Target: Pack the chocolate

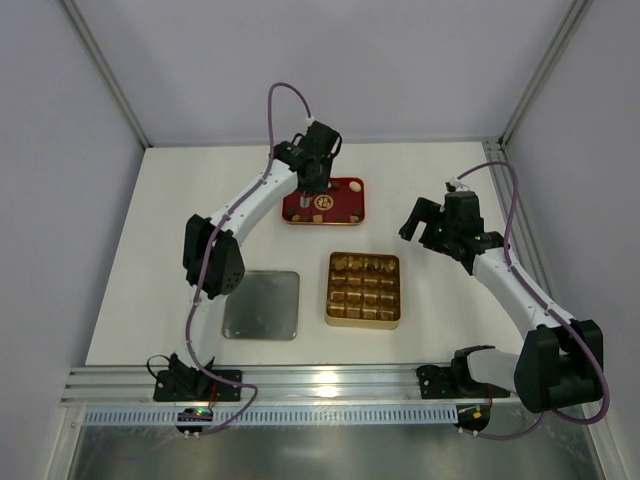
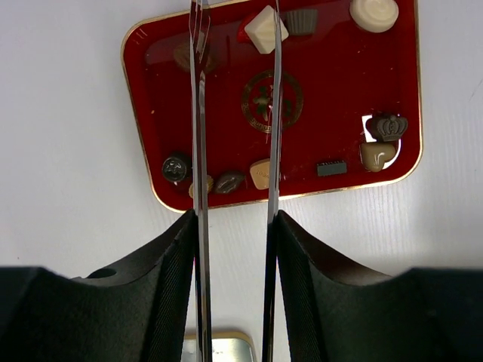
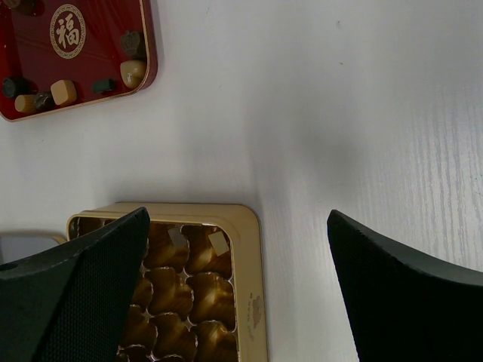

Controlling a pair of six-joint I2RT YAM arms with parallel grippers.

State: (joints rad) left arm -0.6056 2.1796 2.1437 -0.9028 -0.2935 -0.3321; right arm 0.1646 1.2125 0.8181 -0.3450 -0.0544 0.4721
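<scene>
**Top view.** The left arm reaches to the upper centre, and the left pincer [image 1: 318, 195] is poised over the red tray [image 1: 348, 208]. The gold tray [image 1: 363, 318] sits at centre frame on the white counter [image 1: 170, 220], with a silver plate [image 1: 262, 305] to its left. The right pincer [image 1: 425, 222] hangs to the upper right of the gold tray, over bare counter.

**Left wrist.** The chocolate [image 2: 264, 29] lies loose on the red tray, with white, tan and dark pieces scattered along its upper and lower edges. The thin blades stand partly apart with nothing clamped between them. The right blade crosses a white square piece at the top of the frame.

**Right wrist.** The jaws are wide apart and empty. The gold tray's corner is at lower left, and most compartments in view look unfilled.

**Step in hand (judged).** This looks like picking a piece from the red tray. The next move calls for centring the blades on one piece, closing gently on it, then lifting and carrying it to a free gold compartment.
</scene>
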